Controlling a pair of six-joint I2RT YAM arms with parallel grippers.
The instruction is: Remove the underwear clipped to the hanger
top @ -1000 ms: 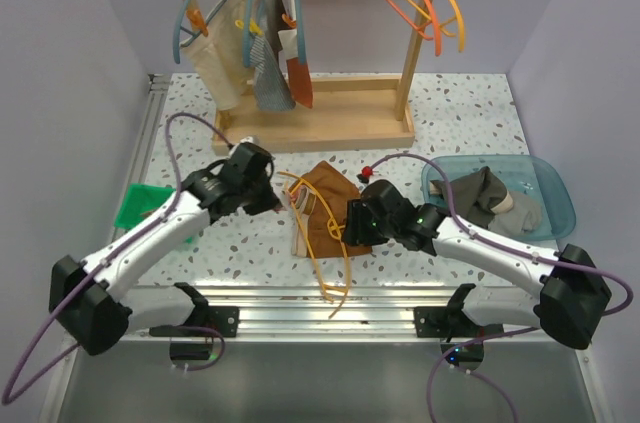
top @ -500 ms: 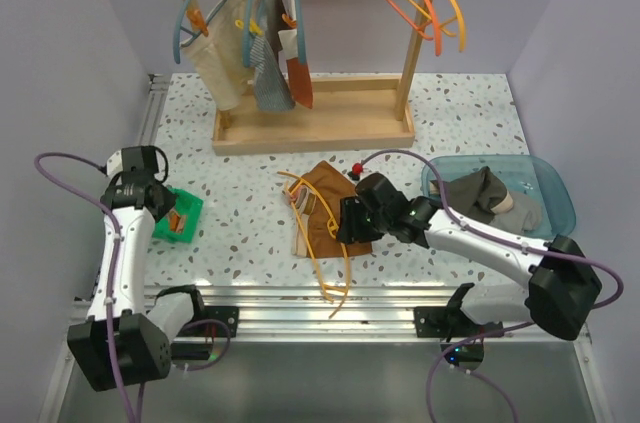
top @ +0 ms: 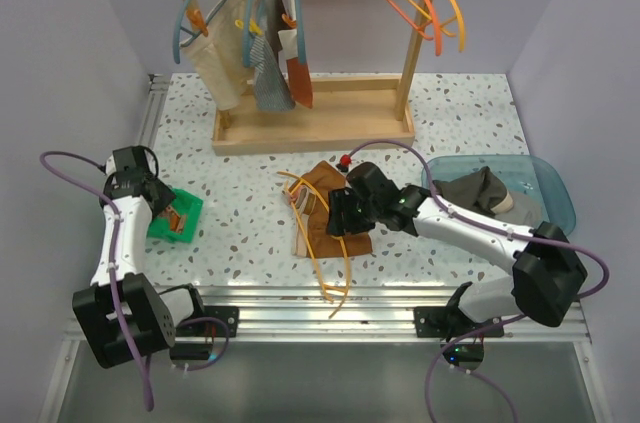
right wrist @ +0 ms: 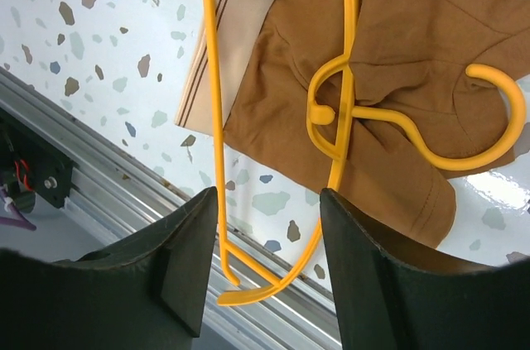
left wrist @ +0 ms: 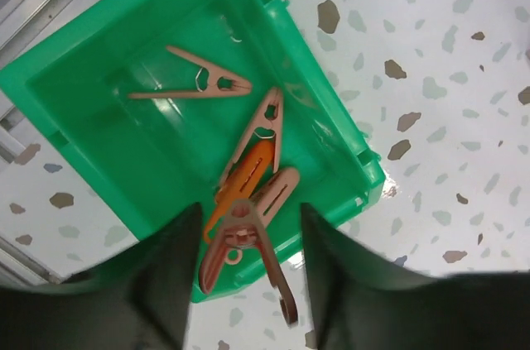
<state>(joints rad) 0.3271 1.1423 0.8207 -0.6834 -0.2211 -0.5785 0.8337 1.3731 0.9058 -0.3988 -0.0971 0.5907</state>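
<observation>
Underwear, rust-brown fabric boxer briefs with pale beige waistband (right wrist: 397, 35), lies flat on the speckled white terrazzo table (top: 450, 108), front-middle. It sits in front of the wooden rack base (top: 320, 128) and to the left of the translucent teal plastic bin (top: 555, 193). The thin yellow-orange plastic hanger with curved hook (right wrist: 321, 110) lies on top of it. The hook rests on the brown fabric, one long bar crosses the waistband, and the lower bend runs off onto the table towards the front metal rail (top: 330, 305). Cannot tell whether any clip grips the fabric.

The right gripper (right wrist: 267, 201) is low over the near edge of the briefs. Its fingers are spread apart with nothing between them but hanger and cloth below, and contact is unclear.

The left gripper (left wrist: 248, 218) is well apart from the briefs, at the left side over the small green plastic tray (left wrist: 124, 151). Its fingers are spread. A salmon-pink clothes peg (left wrist: 242, 238) sits in the gap at the tray's near rim, unclamped. More pink pegs (left wrist: 192, 81) and one orange peg (left wrist: 245, 175) lie in the tray.

Grey garments (top: 485, 193) are in the teal bin. Blue-grey hangers with cloths (top: 250, 53) and bare orange hangers (top: 420, 3) hang on the rack.
</observation>
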